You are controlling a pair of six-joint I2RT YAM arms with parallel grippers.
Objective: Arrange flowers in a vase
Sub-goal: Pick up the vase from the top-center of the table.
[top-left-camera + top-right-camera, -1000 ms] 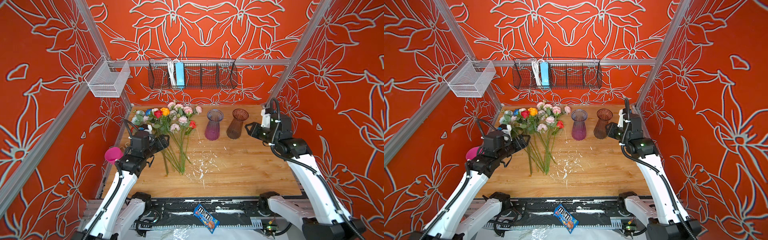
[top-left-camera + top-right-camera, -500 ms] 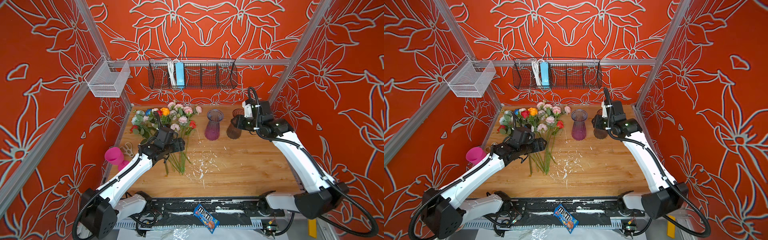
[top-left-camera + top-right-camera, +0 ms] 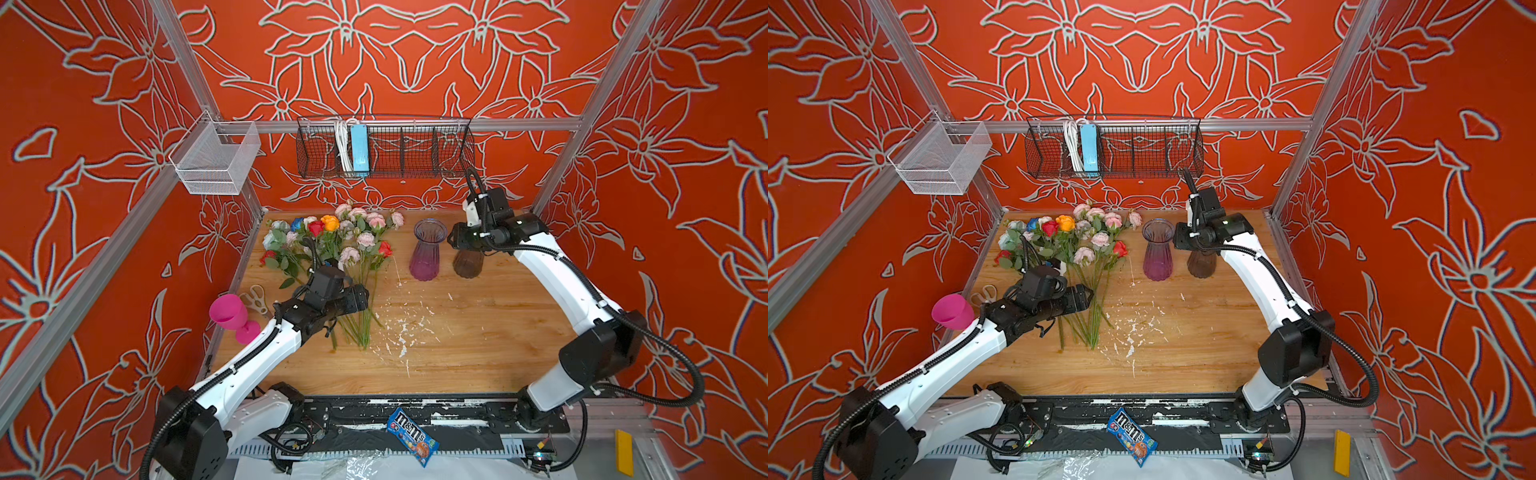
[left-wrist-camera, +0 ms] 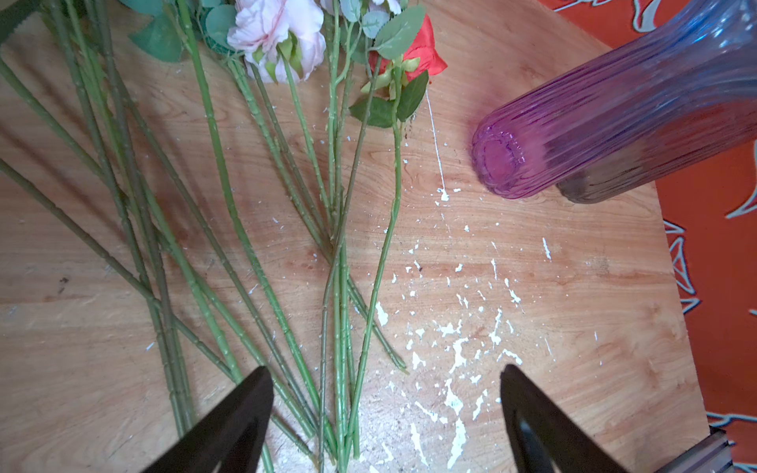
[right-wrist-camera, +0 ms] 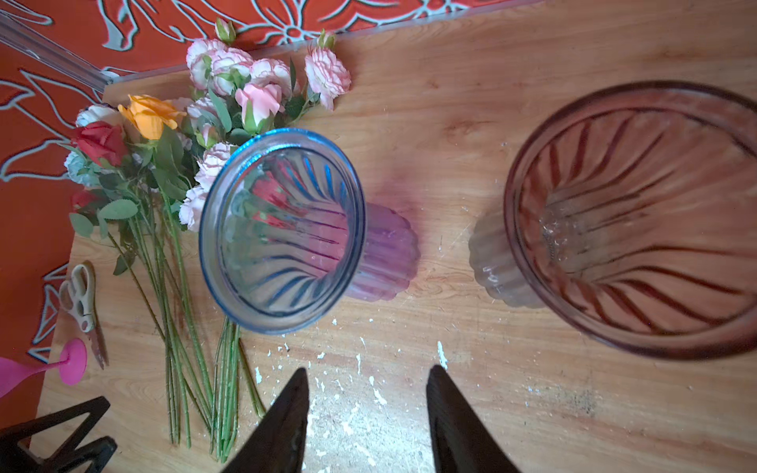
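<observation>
Red flower-patterned walls (image 3: 395, 62), aluminium frame (image 3: 519, 124), pale wooden tabletop (image 3: 478, 332)

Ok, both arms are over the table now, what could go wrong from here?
The stems of the flowers overlap and cross under the open left pincer, so closing may catch several at once. The right pincer is open close to the purple vase and brown vase, which stand side by side; a bump could tip one into the other.
</observation>
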